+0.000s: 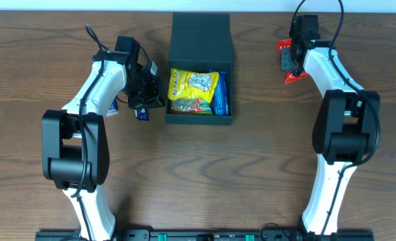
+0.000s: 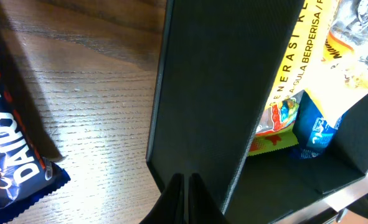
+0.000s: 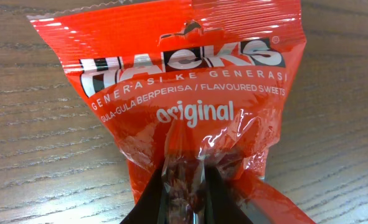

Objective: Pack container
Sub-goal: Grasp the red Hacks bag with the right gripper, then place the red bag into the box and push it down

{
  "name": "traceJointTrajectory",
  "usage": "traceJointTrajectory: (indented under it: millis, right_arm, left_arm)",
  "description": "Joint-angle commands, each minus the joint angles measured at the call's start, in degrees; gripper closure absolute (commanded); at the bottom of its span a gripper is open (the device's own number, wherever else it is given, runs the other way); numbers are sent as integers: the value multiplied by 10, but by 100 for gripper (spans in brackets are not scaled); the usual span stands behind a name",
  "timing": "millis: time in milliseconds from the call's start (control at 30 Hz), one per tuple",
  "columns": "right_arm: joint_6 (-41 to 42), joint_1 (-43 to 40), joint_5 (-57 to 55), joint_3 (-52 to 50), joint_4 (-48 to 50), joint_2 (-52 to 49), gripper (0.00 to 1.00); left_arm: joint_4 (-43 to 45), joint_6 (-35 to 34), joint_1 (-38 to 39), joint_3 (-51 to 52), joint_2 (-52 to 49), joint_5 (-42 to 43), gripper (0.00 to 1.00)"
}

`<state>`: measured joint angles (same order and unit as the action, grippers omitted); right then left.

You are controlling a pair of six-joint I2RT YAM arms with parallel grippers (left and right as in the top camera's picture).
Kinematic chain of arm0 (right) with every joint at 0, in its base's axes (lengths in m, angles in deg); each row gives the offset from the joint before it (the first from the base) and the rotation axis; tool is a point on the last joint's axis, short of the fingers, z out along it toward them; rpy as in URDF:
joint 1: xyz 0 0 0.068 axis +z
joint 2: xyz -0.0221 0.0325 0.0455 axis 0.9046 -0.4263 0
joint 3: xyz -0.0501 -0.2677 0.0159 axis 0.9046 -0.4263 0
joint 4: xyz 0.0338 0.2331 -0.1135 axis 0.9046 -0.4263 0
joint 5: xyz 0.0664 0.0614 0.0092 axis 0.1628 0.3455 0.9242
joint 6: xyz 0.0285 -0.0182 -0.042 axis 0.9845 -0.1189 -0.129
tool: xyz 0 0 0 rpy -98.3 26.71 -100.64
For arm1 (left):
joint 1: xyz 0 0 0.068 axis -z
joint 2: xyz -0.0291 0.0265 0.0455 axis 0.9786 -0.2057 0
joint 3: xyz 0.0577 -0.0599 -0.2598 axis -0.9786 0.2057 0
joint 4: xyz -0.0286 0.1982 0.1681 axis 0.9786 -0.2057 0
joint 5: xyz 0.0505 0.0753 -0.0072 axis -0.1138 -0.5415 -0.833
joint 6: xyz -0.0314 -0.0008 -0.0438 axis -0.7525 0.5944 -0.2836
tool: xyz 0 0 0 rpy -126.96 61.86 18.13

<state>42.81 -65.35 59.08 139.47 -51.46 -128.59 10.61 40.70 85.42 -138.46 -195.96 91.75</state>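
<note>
Open container (image 1: pixel 199 40) holds yellow packet (image 1: pixel 194 90) and blue packet (image 1: pixel 222 94); outside, right gripper (image 3: pixel 187 183) pinches red packet (image 3: pixel 171 93) while left gripper (image 2: pixel 185 186), closed empty, sits beside unpacked chocolate bar (image 2: pixel 9 155).

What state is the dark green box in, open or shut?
Open. The box has its lid folded back behind it, and a yellow packet and a blue packet show inside.

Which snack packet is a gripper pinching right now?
The glossy red Hacks sweets packet, pinched by the right gripper. The yellow packet lies in the dark green box; the blue chocolate bar lies on the table.
</note>
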Motion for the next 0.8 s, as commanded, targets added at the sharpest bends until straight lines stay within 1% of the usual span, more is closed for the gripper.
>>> traceJointTrajectory:
  millis: [0, 33, 67, 200, 267, 333, 500, 633, 667, 700, 767]
  right_arm:
    - [6, -2, 5, -9, -12, 29, 99]
    - [1, 0, 12, -9, -14, 43, 99]
    - [-22, 5, 38, -9, -17, 62, 98]
    - [-162, 31, 213, -9, -40, 124, 98]
    - [-215, 54, 278, -9, -66, 147, 99]
    - [-261, 78, 316, -9, -89, 160, 98]
    - [-385, 145, 360, -9, -114, 172, 98]
    - [-518, 201, 354, -9, -105, 158, 98]
    - [-541, 209, 354, -9, -99, 154, 94]
    - [-568, 218, 354, -9, -84, 144, 93]
    - [-577, 227, 354, -9, -58, 131, 89]
  left_arm:
    - [-2, 4, 1, 3, -7, -7, 94]
    - [-2, 4, -1, 3, -6, -13, 94]
    - [-2, 4, -4, 2, -4, -19, 94]
    - [-1, 7, -28, -6, 9, -23, 94]
    - [1, 6, -46, -11, 24, -31, 94]
    - [5, 6, -66, -15, 42, -41, 94]
    - [10, 21, -105, -16, 85, -62, 94]
    - [9, 35, -124, -16, 110, -62, 94]
    - [9, 37, -125, -16, 114, -62, 94]
    - [9, 42, -125, -16, 118, -62, 94]
    - [9, 49, -125, -16, 121, -62, 94]
